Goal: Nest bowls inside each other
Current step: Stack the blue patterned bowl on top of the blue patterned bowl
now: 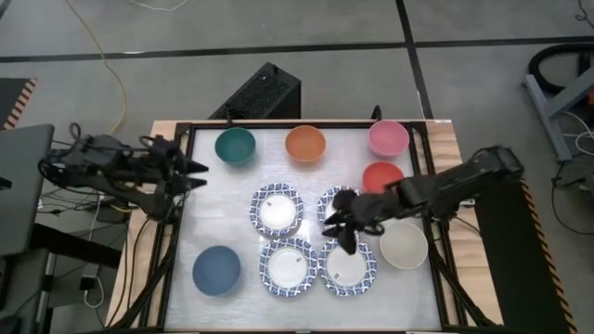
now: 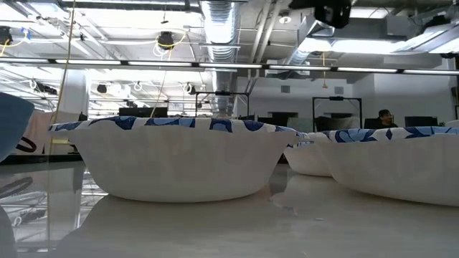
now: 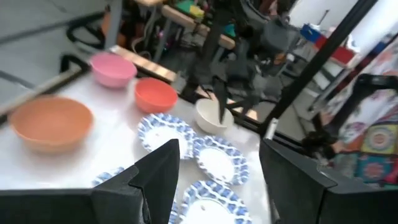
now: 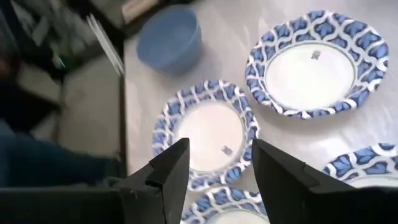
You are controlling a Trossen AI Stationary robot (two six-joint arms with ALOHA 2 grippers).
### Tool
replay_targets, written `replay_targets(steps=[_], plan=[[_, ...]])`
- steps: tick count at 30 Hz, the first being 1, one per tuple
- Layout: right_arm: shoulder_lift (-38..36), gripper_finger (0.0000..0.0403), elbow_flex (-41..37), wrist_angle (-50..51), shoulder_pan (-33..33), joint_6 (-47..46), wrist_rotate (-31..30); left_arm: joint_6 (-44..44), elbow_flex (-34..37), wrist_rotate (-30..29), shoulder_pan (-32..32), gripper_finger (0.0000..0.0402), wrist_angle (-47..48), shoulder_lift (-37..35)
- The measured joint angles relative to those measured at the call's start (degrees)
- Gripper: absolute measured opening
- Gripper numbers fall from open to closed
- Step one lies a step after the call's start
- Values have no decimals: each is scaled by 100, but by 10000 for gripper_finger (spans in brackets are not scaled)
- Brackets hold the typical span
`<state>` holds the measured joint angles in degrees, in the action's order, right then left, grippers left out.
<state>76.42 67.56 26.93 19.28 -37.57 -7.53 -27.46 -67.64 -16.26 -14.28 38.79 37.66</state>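
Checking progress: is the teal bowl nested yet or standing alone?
Alone. The teal bowl sits upright and empty at the table's far edge, apart from the orange bowl, nothing inside it.

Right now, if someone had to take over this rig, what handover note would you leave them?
Left gripper: open, empty, waiting at the table's left edge near the teal bowl.
Right gripper: open, empty, above the four blue-patterned bowls, between the two right-hand ones.
Bowls: teal, orange bowl and pink bowl along the far edge; red bowl below the pink; cream bowl at right; dark blue bowl near left; patterned ones clustered in the middle.
Done: nothing nested; every bowl in view sits alone.
Left: all the nesting.
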Motion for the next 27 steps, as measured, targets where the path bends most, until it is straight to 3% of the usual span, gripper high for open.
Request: replay_targets(steps=[7, 14, 20, 27], plan=[[1207, 203, 1400, 1964, 62, 979, 57, 760, -382, -147, -1, 212, 89, 185], [2275, 247, 2848, 3677, -59, 1940, 418, 836, -382, -229, -2, 212, 558, 390], [2859, 255, 3440, 4028, -160, 2916, 941, 1057, -381, 92, -2, 212, 671, 542], [3267, 256, 3426, 4057, -141, 3635, 1575, 1127, -377, 204, -2, 212, 852, 620]])
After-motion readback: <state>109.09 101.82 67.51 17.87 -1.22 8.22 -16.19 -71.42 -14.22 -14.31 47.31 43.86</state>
